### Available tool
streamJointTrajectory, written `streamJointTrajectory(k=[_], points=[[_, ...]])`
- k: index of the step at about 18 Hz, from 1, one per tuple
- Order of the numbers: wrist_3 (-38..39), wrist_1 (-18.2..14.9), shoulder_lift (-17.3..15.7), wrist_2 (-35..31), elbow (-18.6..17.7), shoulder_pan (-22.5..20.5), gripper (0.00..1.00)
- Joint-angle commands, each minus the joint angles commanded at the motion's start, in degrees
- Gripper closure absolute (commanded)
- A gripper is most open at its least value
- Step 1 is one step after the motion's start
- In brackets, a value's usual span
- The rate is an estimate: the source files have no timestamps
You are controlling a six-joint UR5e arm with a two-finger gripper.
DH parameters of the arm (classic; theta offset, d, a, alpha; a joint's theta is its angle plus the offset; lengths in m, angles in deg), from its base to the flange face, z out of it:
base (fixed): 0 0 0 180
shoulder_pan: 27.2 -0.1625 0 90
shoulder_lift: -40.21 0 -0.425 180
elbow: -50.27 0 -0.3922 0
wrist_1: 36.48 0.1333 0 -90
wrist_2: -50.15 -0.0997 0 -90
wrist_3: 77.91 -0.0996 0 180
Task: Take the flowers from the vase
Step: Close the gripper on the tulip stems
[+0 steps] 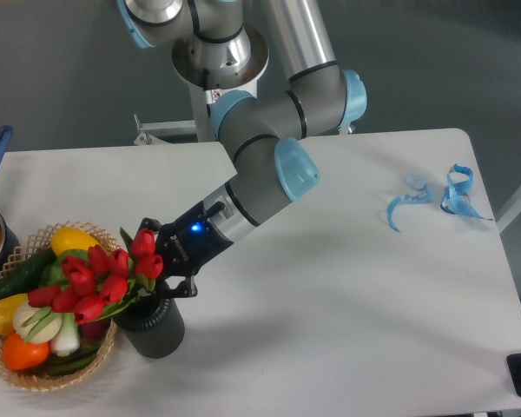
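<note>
Over vase (154,327): gripper (161,268) clamped on flowers (100,280), blooms tilted left above wicker basket (95,354).

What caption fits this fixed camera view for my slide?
Gripper closed around the flowers above the vase, beside the vegetable basket.

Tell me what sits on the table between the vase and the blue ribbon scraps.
Nothing rests there. In the fixed camera view the white table is bare from the vase to the ribbon scraps; only the robot arm passes above part of that stretch.
</note>
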Motion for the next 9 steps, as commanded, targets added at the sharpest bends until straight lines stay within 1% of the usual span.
streamJointTrajectory(k=[3,6,9], points=[[3.4,-0.1,0.0,2.0,2.1,-0.1,1.00],[8.1,0.0,-1.1,4.9,4.0,-1.1,1.00],[11.5,0.0,-1.6,7.2,5.8,-2.2,1.00]])
